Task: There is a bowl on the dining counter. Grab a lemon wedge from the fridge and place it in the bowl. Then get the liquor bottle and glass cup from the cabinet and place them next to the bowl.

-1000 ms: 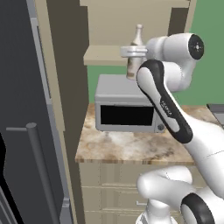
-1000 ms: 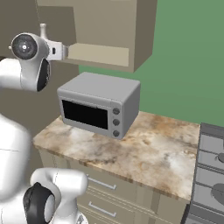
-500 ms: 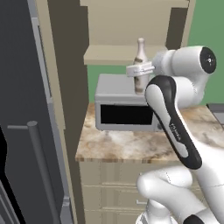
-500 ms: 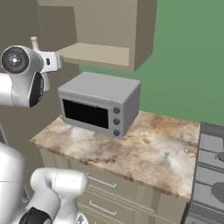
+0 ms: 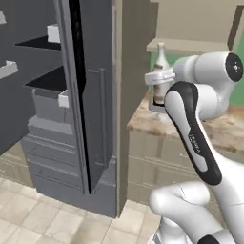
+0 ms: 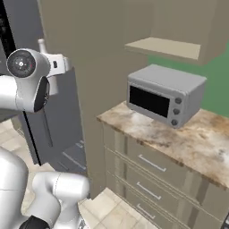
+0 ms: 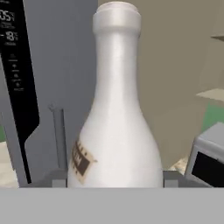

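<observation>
Standing upright between the gripper's (image 7: 111,178) two finger tips (image 7: 57,178), the liquor bottle (image 7: 114,127) is pinched at its wide lower body; jaws spread wide around it, one tip on each side, glass touching both. Pale white body, narrow neck, thick lip at top, brownish label (image 7: 81,159) low on its left side (hand view).

In the left base view the bottle (image 5: 161,71) sits in the gripper (image 5: 159,97), held in the air w/ neck up, above the front left corner of the marbled worktop (image 5: 143,121), not touching it. White arm (image 5: 200,147) rises from lower right & bends back toward the bottle.

Behind the bottle: beige wall cabinet (image 5: 200,24), its shelf just past the neck. Right base view shows that cabinet shelf (image 6: 165,47) over a grey microwave (image 6: 165,94), which sits on the worktop (image 6: 179,138) above beige drawers (image 6: 150,172).

Fridge (image 5: 90,105) stands left of the worktop, door open, white door shelves (image 5: 55,33) and drawers inside. Hand view: dark display panel (image 7: 15,78) & a bar handle (image 7: 59,140) behind the bottle, left side. Tiled floor (image 5: 28,224) below.
</observation>
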Available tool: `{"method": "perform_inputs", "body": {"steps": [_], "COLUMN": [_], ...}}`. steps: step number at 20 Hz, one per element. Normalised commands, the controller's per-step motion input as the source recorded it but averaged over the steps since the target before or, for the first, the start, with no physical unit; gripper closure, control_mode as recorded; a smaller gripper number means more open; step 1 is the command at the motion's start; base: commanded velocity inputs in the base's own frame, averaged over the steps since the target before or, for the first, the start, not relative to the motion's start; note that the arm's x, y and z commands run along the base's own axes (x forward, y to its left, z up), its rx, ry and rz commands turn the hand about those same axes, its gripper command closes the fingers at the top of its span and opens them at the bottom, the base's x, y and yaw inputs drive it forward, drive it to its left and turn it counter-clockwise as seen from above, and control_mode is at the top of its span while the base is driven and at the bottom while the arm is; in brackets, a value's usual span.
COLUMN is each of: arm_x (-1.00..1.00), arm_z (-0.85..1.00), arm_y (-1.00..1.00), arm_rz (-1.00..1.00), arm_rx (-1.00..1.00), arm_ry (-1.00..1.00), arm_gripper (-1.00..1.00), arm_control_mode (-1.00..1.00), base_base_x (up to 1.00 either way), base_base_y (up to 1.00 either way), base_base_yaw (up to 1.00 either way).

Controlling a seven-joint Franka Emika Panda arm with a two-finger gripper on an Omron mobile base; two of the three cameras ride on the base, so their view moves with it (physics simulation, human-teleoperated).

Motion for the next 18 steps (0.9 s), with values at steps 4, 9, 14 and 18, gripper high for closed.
{"method": "perform_inputs", "body": {"steps": [4, 9, 14, 18], "arm_x": [0.00, 0.00, 0.00, 0.00], "arm_z": [0.00, 0.00, 0.00, 0.00], "arm_y": [0.00, 0.00, 0.00, 0.00], "arm_rz": [0.00, 0.00, 0.00, 0.00], "arm_rx": [0.00, 0.00, 0.00, 0.00], "arm_ry": [0.00, 0.00, 0.00, 0.00], "arm_gripper": [1.00, 1.00, 1.00, 1.00], "arm_control_mode": [1.00, 1.00, 1.00, 1.00], "base_base_x": [-1.00, -0.92, -0.36, 0.69], "base_base_y": [0.20, 0.51, 0.58, 0.50], "base_base_yaw": [0.78, 0.75, 0.69, 0.40]}}
